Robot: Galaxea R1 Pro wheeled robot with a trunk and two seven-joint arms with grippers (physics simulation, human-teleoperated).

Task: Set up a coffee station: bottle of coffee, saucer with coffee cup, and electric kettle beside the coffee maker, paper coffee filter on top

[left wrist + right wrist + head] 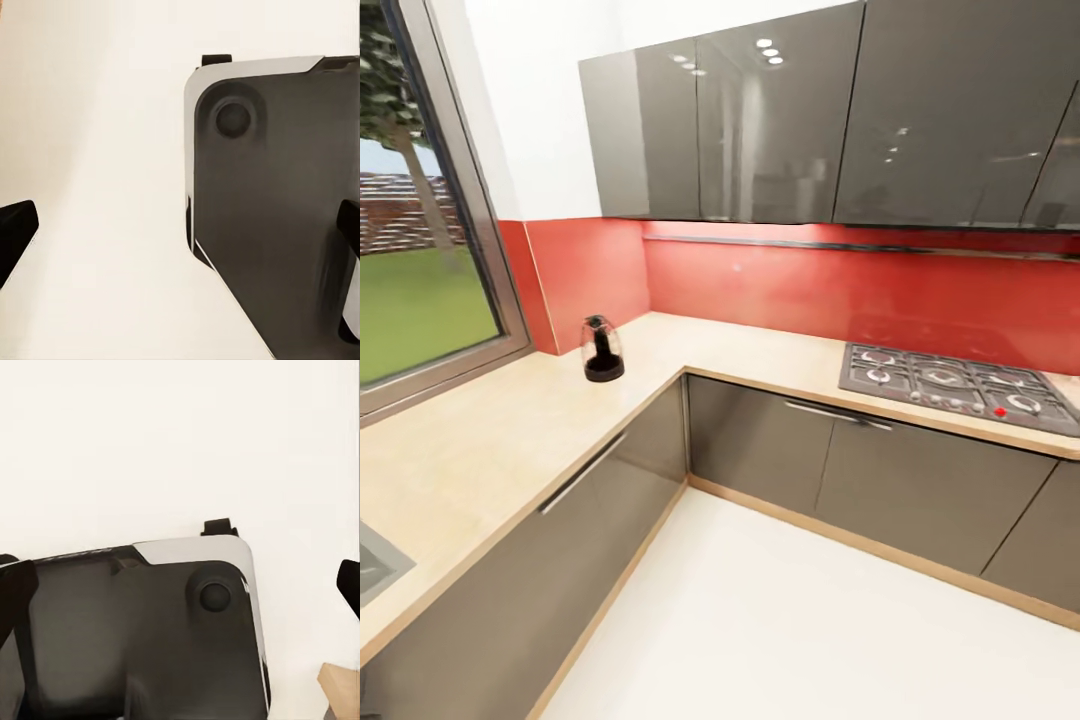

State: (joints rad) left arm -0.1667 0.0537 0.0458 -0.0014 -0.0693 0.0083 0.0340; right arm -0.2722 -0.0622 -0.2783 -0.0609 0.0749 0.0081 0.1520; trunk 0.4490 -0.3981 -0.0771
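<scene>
The electric kettle (603,350), a clear-glass jug with a dark base and black handle, stands on the kitchen countertop (490,440) near the inner corner, below the window. The light wood-grain worktop runs in an L along both walls over grey cabinet fronts. In the left wrist view my left gripper (180,232) is open, its black fingertips (16,232) far apart over the robot's dark base and the white floor. My right gripper (180,589) is open too, its fingertips (15,592) wide apart above the same base, with nothing between them.
A gas hob (960,385) is set into the right run of the counter. A sink corner (375,565) shows at the left edge. Grey wall cabinets (780,120) hang above a red backsplash. White floor (780,620) fills the corner. A wooden plinth edge (341,690) lies near my right gripper.
</scene>
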